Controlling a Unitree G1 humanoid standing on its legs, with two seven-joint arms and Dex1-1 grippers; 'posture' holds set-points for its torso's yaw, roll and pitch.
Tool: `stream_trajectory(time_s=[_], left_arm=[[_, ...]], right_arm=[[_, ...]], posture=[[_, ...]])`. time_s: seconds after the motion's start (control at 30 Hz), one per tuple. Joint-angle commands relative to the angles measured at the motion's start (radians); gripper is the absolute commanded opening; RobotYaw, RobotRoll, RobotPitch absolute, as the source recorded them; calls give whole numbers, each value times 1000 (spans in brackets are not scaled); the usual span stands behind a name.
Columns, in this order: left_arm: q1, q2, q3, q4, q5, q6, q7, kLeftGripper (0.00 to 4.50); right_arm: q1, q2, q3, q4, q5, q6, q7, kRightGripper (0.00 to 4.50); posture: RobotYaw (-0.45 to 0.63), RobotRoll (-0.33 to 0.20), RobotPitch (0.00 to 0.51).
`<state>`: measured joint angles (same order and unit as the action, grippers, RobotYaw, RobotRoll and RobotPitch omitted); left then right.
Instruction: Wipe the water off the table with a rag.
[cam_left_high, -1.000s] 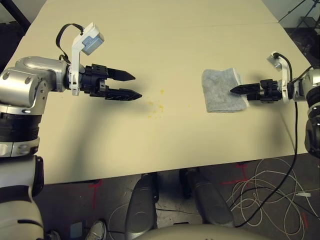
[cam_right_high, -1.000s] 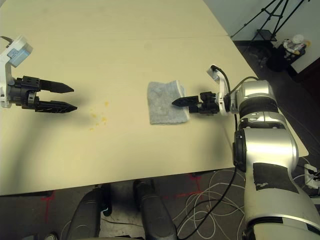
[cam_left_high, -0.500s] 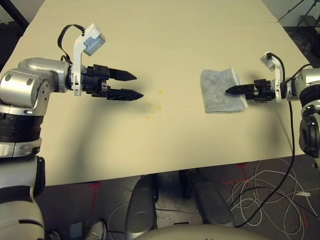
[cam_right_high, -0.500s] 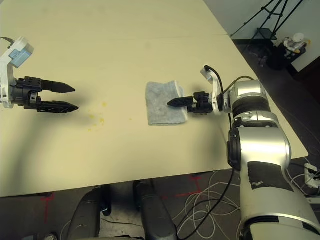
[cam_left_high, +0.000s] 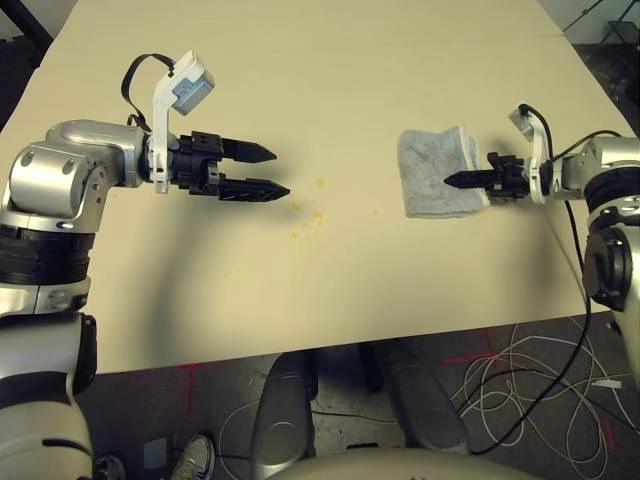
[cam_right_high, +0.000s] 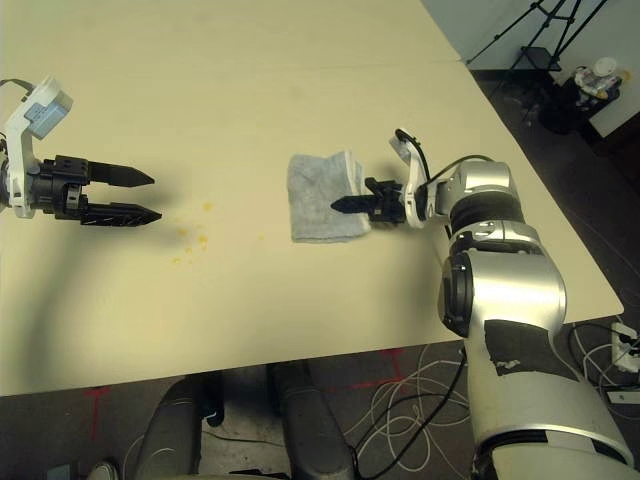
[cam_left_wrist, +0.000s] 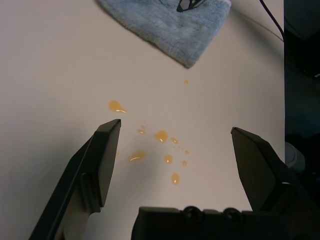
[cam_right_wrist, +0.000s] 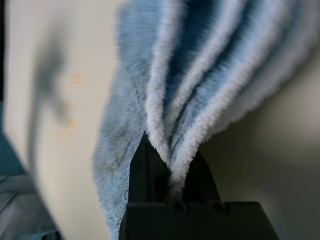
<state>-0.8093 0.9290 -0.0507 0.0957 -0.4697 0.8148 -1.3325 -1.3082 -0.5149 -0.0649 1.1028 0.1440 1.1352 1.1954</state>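
So we've got the table, then the rag at right-center with our right gripper pinched shut on its edge. Left gripper hangs open. The water sits mid-frame; probably best to drag the rag flat across it.

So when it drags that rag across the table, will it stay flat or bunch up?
Probably bunches: the rag is soft terry, and its folds already pinch together in the shut right gripper. It looks light, so it should slide easily over the smooth table, likely pushed along ahead of the grip.
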Motion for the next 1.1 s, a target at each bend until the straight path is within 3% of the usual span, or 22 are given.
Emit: stream_trajectory(time_s=[0.03, 0.23, 0.5, 0.77, 1.1], left_arm=[[-9, -5, -4, 23, 9, -20, -1, 4500], [-49, -10, -23, 84, 34, -56, -13, 4500], [-75, -13, -27, 122, 57, -76, -28, 4500], [-58, -11, -16, 96, 49, -58, -17, 4500], [-54, -22, -19, 81, 45, -43, -5, 4500]], right_arm=[[-1, 39, 32, -205, 83, 173, 2, 7], [134, 164, 20, -618, 233, 468, -165, 7], [243, 350, 0, -763, 419, 479, -474, 7], [235, 491, -104, -758, 340, 400, -734, 7], [275, 417, 31, -681, 235, 165, -776, 7]], posture=[[-15, 0, 290], [-24, 0, 290], [-15, 0, 289], [-4, 0, 291], [-12, 0, 295]])
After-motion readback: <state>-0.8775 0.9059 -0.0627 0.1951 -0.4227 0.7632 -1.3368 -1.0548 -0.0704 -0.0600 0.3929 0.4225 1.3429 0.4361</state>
